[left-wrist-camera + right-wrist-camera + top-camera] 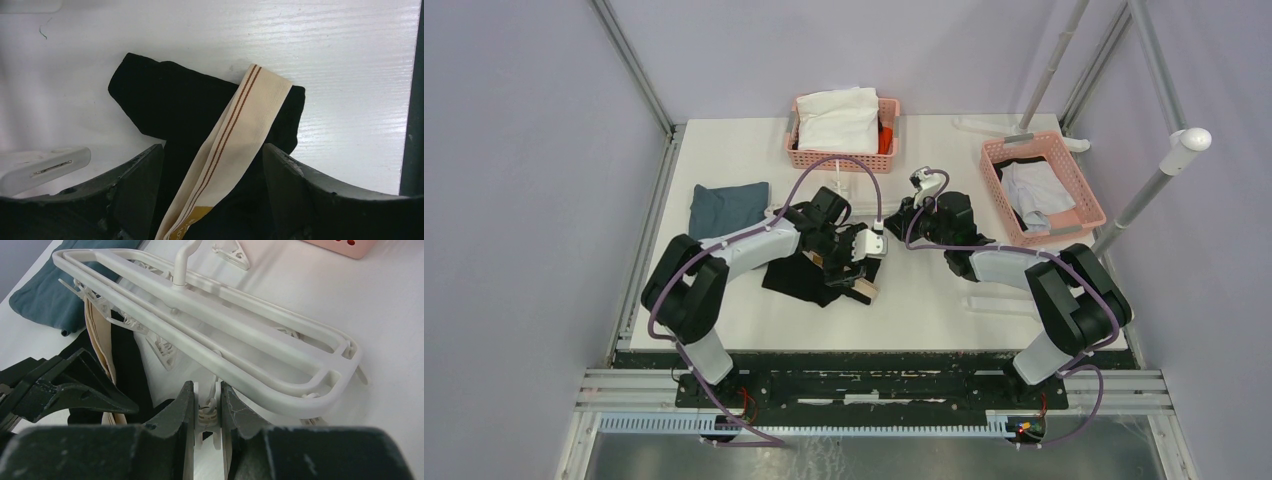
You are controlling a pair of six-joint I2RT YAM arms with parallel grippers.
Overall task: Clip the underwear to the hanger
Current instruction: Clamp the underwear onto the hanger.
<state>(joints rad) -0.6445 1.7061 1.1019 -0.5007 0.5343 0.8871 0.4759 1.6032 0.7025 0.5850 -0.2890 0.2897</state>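
On the counter before you, one underwear, black with tan waistband, lies under your left hand, spread astride that waistband, while your right hand pinches a hanger clip, presumably holding it ready.

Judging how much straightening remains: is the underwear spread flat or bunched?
Bunched. The underwear lies crumpled on the table, its waistband twisted diagonally over the black fabric.

Underwear: lower part cut off by the picture's bottom edge. Hanger, beside the underwear: largely hidden in the top view.
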